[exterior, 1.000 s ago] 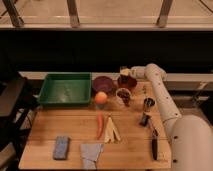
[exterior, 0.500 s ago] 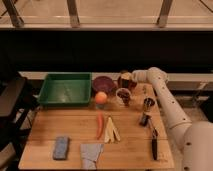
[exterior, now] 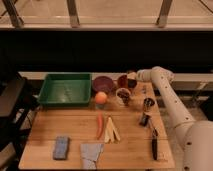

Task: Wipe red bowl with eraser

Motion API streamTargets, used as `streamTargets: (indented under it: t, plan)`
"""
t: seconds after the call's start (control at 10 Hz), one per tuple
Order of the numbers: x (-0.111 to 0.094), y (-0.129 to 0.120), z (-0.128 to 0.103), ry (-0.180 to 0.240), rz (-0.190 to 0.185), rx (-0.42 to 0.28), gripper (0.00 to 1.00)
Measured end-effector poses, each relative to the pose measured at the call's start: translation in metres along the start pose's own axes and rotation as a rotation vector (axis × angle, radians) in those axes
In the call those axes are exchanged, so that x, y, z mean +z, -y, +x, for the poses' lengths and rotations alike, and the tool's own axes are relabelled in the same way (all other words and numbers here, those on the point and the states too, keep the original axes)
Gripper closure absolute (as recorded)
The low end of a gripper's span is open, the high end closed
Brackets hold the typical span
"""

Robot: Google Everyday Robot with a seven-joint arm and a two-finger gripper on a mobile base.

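The wooden table (exterior: 70, 127) is filling the lower half of the view, and the white arm (exterior: 172, 100) is reaching in from the right edge, bending at the table's back right corner and pointing left. A green tray (exterior: 50, 92) is sitting at the back left of the table. Just right of it a dark purple bowl (exterior: 102, 83) is standing along the back edge.

A grey cloth (exterior: 91, 153) is lying at the front edge, with a blue pad (exterior: 61, 147) just to its left. Along the right side a long dark tool (exterior: 154, 146) is lying lengthwise.

The red bowl (exterior: 122, 80) is sitting at the back of the table, just right of the purple bowl. The gripper (exterior: 133, 78) is hovering at the red bowl's right rim, and its jaws are looking clamped on the eraser (exterior: 131, 76), a small pale block that is sitting over that rim.

In front of the red bowl a pale-rimmed cup (exterior: 123, 95) is standing, and an orange (exterior: 101, 97) is resting to its left, in front of the purple bowl. A carrot (exterior: 99, 125) is lying mid-table with pale sticks (exterior: 112, 130) beside it on the right. A small can (exterior: 148, 103) is standing under the arm, and a small dark object (exterior: 144, 119) is lying just in front of it
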Motion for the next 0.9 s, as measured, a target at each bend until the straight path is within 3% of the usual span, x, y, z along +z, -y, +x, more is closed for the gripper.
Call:
streamTargets:
  t: [0.2, 0.5, 0.9]
  plan:
    - [0.011, -0.005, -0.010, 0.009, -0.012, -0.020, 0.81]
    - [0.030, -0.031, -0.013, 0.011, -0.076, -0.038, 0.81]
    - [0.023, -0.051, 0.002, 0.003, -0.128, -0.023, 0.81]
